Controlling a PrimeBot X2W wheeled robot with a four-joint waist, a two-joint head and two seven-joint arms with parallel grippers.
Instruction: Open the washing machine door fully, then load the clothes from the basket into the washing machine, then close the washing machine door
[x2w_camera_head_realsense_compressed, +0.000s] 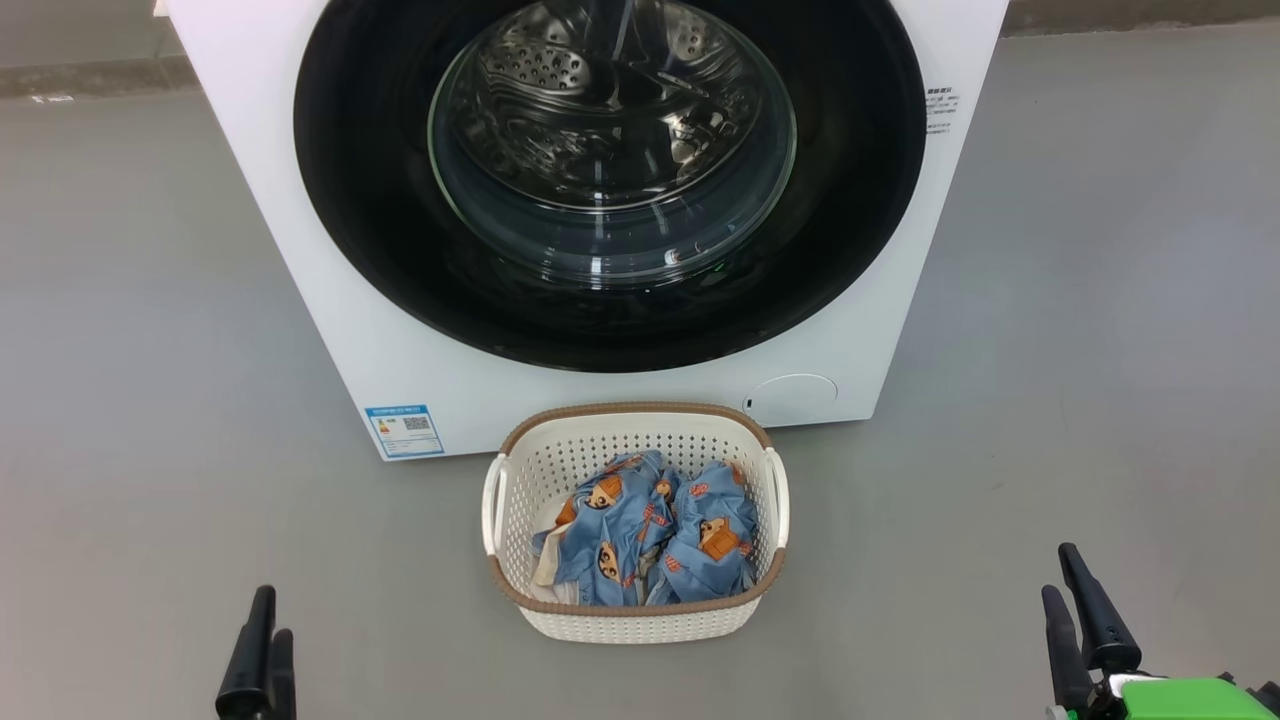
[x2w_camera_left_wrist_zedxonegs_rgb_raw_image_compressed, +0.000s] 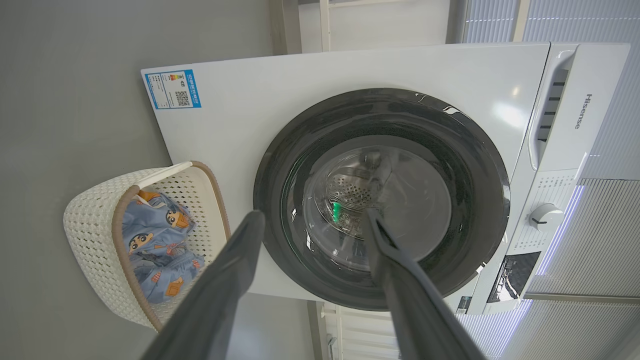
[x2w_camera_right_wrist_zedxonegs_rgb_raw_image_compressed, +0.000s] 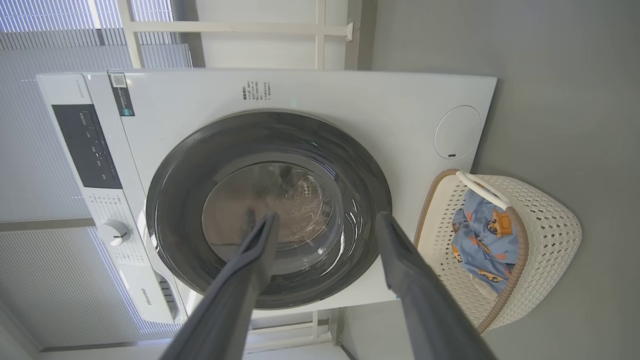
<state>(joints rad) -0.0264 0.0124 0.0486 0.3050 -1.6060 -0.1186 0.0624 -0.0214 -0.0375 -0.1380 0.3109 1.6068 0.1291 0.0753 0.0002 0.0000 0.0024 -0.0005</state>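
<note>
Facing the shut door (x2w_camera_head_realsense_compressed: 610, 300), with the opening step not yet begun.
I had the left gripper (x2w_camera_head_realsense_compressed: 272, 612) and right gripper (x2w_camera_head_realsense_compressed: 1058, 570) wide and empty. The basket (x2w_camera_head_realsense_compressed: 640, 408) of clothes (x2w_camera_head_realsense_compressed: 650, 535) sat ahead between them, with the door beyond. The next move, I judged, called for hooking its edge.

The head view looks steeply down from in front of the washing machine (x2w_camera_head_realsense_compressed: 400, 380), so near that the machine's top is cut off. Both wrist views face the machine's front about level and take in its whole front, each rolled sideways, in opposite directions. All three views share the washing machine door (x2w_camera_head_realsense_compressed: 380, 200) and the basket (x2w_camera_head_realsense_compressed: 640, 625) before the machine
</note>
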